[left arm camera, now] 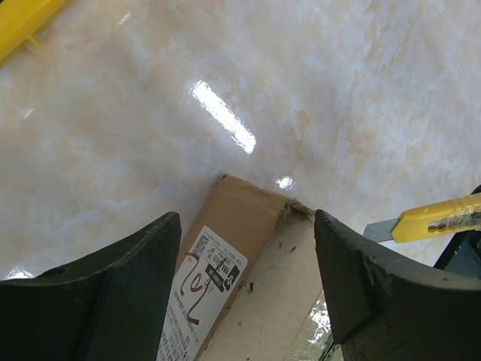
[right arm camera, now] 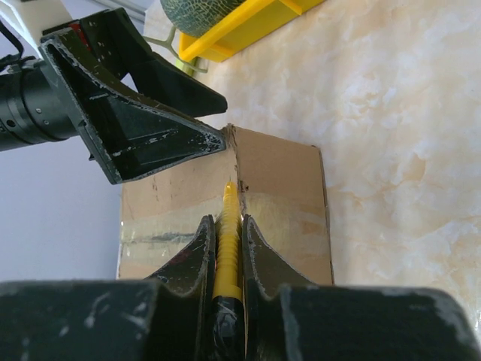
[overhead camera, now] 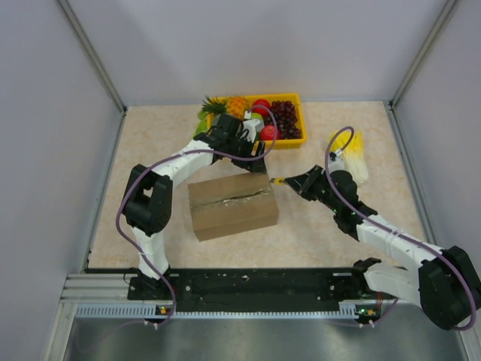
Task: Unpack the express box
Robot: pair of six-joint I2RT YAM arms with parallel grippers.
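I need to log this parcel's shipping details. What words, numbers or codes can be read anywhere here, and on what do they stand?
white label on the side of the express box: large black strokes turned sideways, possibly "721", not certain.
Same label: a QR code and lines of small print, too small to read.
yellow knife: no text can be made out.
Top and right wrist views: nothing legible.

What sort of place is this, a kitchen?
Probably a robot test cell: plain grey panels wall in a marble-look table, the left arm and right arm are bolted at its near edge, and an express box and fruit tray sit as props.
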